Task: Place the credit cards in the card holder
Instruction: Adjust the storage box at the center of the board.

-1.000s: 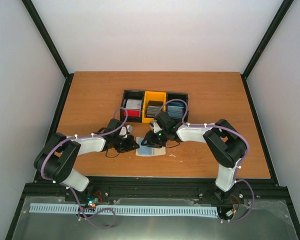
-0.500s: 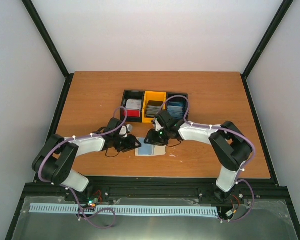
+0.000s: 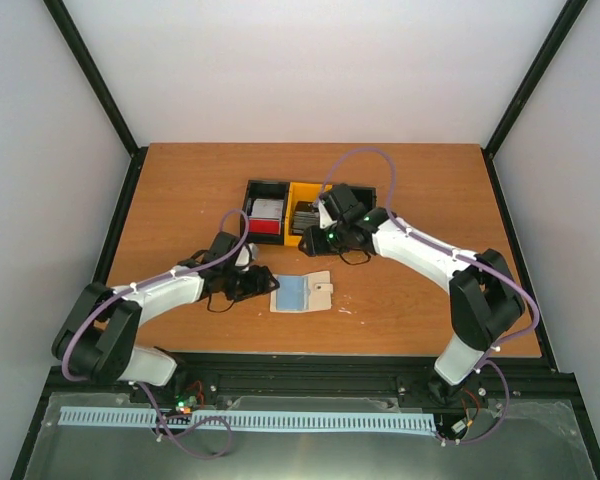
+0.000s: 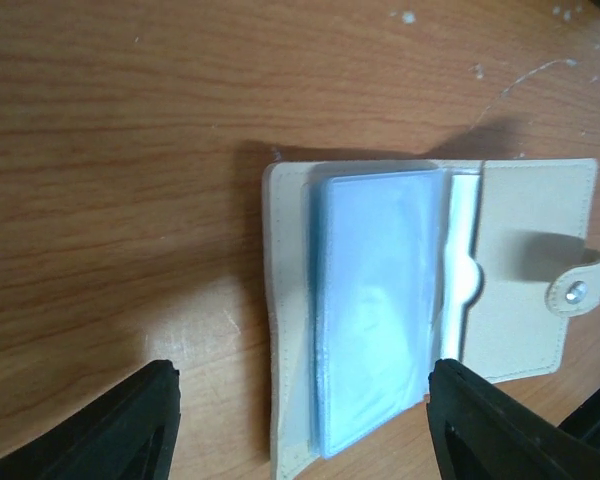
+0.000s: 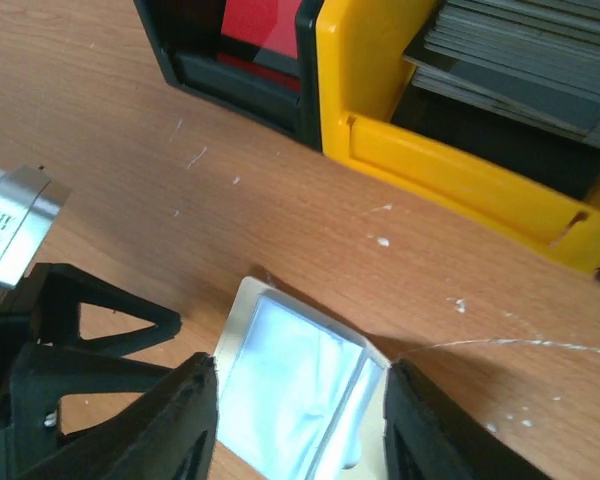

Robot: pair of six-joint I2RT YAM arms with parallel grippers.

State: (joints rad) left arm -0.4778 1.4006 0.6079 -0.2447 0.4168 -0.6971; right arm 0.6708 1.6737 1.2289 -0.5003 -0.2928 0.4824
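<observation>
The beige card holder (image 3: 321, 291) lies open on the table with its pale blue clear sleeves showing. In the left wrist view no card shows in the sleeves and the holder's snap flap (image 4: 525, 260) lies to the right. My left gripper (image 3: 263, 284) stands open at the holder's left edge, its fingers straddling the holder without touching it. Above the holder, my right gripper (image 3: 310, 243) hangs open and empty near the bin. Credit cards sit in the bin: silver-and-red (image 3: 265, 216) and dark grey (image 3: 307, 215).
The black-and-yellow three-compartment bin tray (image 3: 265, 184) stands behind the holder, and its yellow wall (image 5: 430, 150) is close in front of my right gripper. The right arm hides the tray's right compartment. Bare wood surrounds the holder.
My left gripper has opened and let go at the holder's left edge. My right gripper has lifted off the holder and drawn back toward the bin, opening wider.
</observation>
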